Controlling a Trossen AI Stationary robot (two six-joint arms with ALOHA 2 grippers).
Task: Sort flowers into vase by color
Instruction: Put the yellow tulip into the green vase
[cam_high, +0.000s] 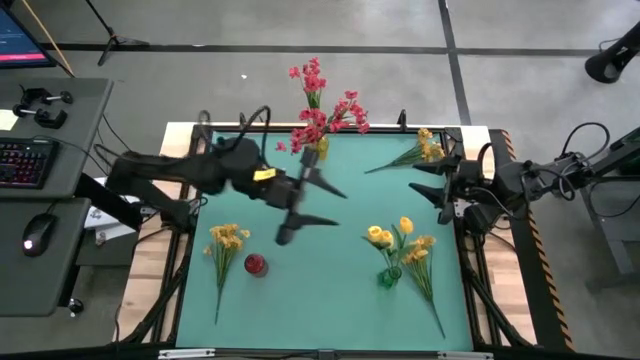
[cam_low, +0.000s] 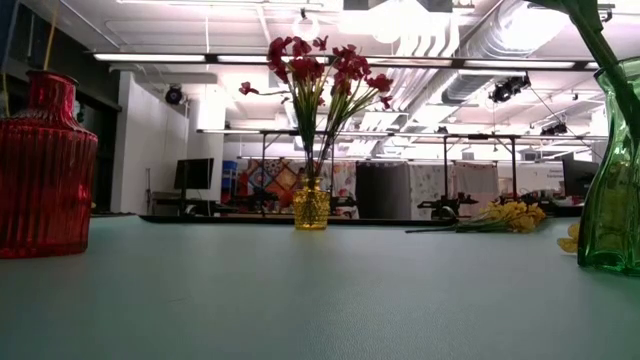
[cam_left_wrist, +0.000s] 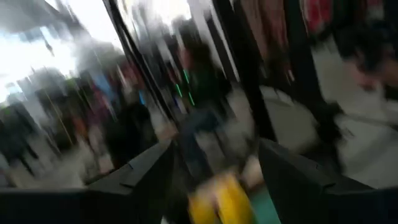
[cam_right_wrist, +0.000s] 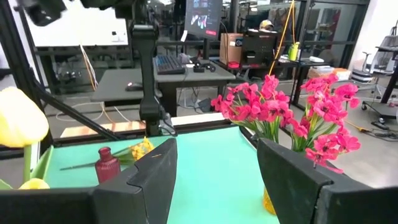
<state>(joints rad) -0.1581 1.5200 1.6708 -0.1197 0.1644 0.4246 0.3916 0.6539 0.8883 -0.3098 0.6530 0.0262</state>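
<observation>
On the green mat stand three vases (cam_high: 387, 277), with both grippers' jaws spread and empty.

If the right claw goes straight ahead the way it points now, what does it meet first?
Probably the yellow vase holding the red-pink flowers, just off the right claw centre line. Otherwise bare green table; depth is unclear.

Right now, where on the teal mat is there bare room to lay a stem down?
Bare mat lies at the near middle, between the small red ribbed vase and the green glass vase holding yellow tulip buds. The near left corner beside the loose orange-yellow spray is also free. It is crowded around the amber vase of red-pink blossoms; the open left gripper is moving high over the middle of the mat.
</observation>
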